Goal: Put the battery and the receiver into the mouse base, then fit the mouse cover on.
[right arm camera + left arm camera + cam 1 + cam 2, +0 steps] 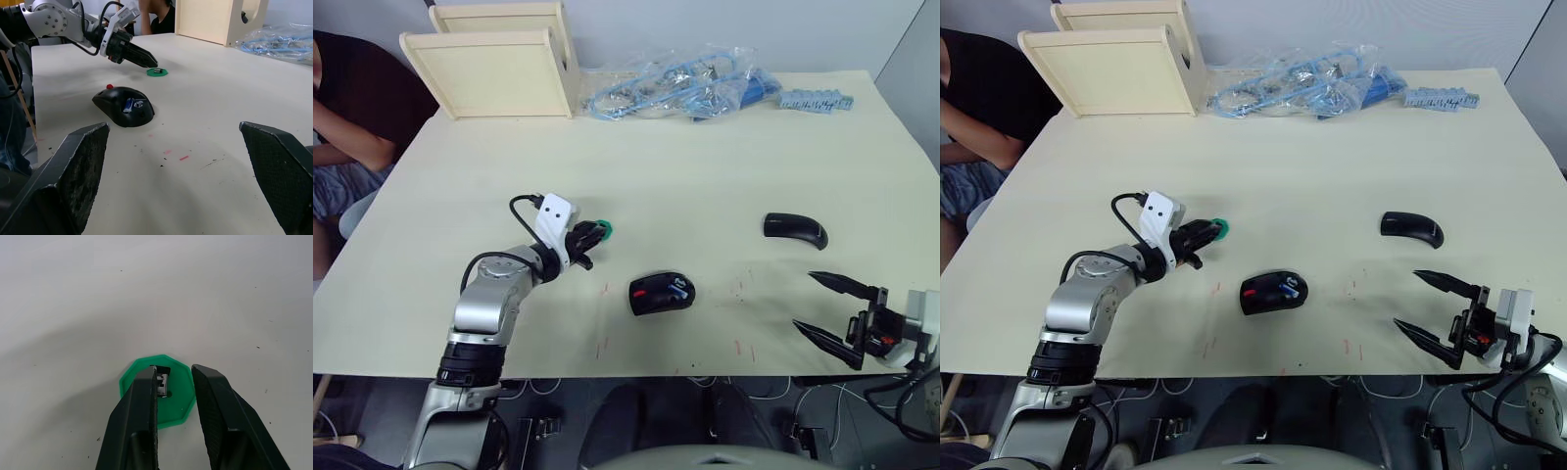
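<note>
The receiver (162, 383) is sitting on the green disc (159, 396), which is keeping the tiny part raised off the surface (705, 176) where your fingers can get at it, and your left gripper (172, 382) is hanging just over it, jaws slightly parted with the receiver against the inner face of one finger (146, 396), not yet pinched as far as I can judge. You are reaching that left arm forward and inward, elbow bent, fingers pointing toward the disc. Near it, the mouse base (662, 292) is lying open side up, a blue-and-silver battery (129, 105) apparently already seated inside. The mouse cover (795, 229) is waiting well apart on your right. Your right gripper (830, 308) is idling wide open at the surface's near edge, empty, aimed toward the base.
</note>
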